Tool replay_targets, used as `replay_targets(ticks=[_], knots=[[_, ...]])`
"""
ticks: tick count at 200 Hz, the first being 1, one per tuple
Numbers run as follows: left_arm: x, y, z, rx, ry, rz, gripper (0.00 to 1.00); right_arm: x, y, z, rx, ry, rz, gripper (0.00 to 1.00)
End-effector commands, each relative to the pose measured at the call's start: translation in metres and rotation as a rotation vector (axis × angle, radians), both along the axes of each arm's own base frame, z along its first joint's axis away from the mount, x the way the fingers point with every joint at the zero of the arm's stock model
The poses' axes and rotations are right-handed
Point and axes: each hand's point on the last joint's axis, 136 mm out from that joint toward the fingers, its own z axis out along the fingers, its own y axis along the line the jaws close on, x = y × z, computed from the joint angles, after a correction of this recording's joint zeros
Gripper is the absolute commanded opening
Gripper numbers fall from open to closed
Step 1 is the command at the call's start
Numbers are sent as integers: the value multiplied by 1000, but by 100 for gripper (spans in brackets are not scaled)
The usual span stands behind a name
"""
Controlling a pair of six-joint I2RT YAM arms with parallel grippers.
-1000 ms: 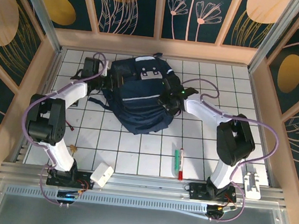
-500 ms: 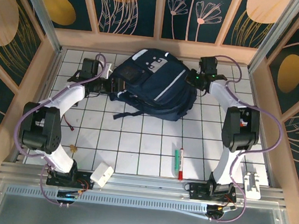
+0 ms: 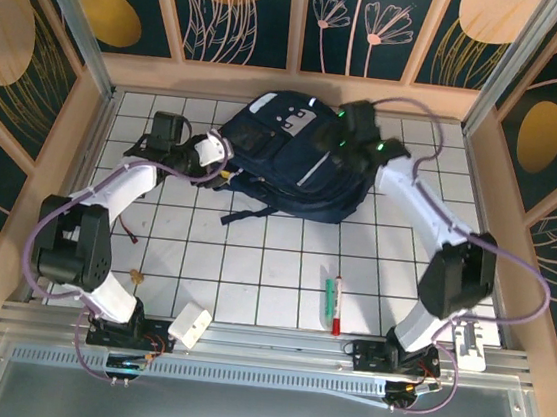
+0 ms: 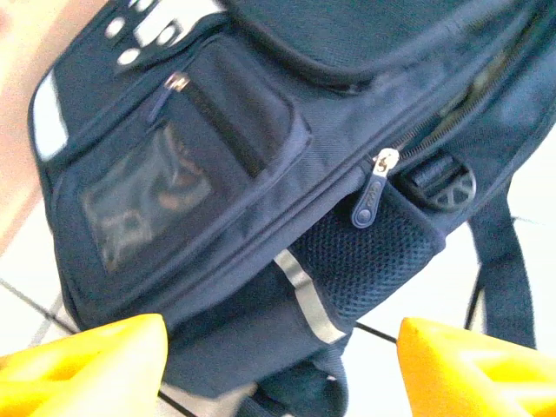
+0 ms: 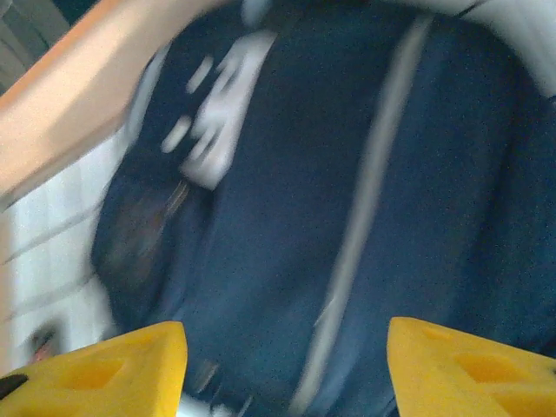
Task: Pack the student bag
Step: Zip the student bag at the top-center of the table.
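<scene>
A: What's ahead of the right gripper (image 5: 287,369)?
B: The bag (image 5: 278,200), blurred. A pale stripe (image 5: 365,200) runs down it, with a white patch (image 5: 217,122) upper left.
A: Jaws?
B: Apart, gripping nothing. White bench (image 5: 43,252) at left, wood wall (image 5: 78,95) above it.

White arms (image 3: 415,199) w/ black joints — purple cables (image 3: 423,105), yellow fingertips (image 4: 78,365).

You've shoved the bag (image 3: 294,160) back to the far wall and turned it. Your right hand (image 3: 352,141) is now over it, and your left hand (image 3: 218,161) has turned.
</scene>
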Motion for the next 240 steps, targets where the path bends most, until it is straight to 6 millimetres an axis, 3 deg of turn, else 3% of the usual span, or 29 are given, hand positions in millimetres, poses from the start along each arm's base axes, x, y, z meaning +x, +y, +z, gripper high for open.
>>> replay_targets(ticks=[1, 26, 49, 76, 115, 137, 167, 201, 217, 240], knots=[[25, -12, -10, 175, -251, -304, 63, -39, 28, -40, 238, 233, -41, 60], [42, -20, -20, 209, -300, -376, 58, -56, 42, -48, 191, 244, 3, 61], [42, -27, -28, 223, -324, -427, 59, -64, 28, -54, 163, 265, -26, 62], [39, -35, -49, 254, -329, -455, 63, -65, 23, -49, 204, 265, -22, 63], [54, -58, -65, 356, -383, -387, 61, -62, 42, -37, 273, 254, 63, 62], [67, -66, -67, 362, -304, -317, 45, -60, 43, -39, 281, 250, 61, 62], [63, -67, -67, 345, -289, -304, 40, -63, 42, -53, 279, 263, 56, 62], [49, -66, -61, 301, -195, -287, 0, -64, 54, -61, 254, 236, 106, 61], [43, -67, -55, 251, -137, -241, 0, -65, 53, -69, 232, 232, 101, 61], [45, -70, -31, 108, -31, -90, 0, -67, 63, -73, 214, 190, 179, 61]])
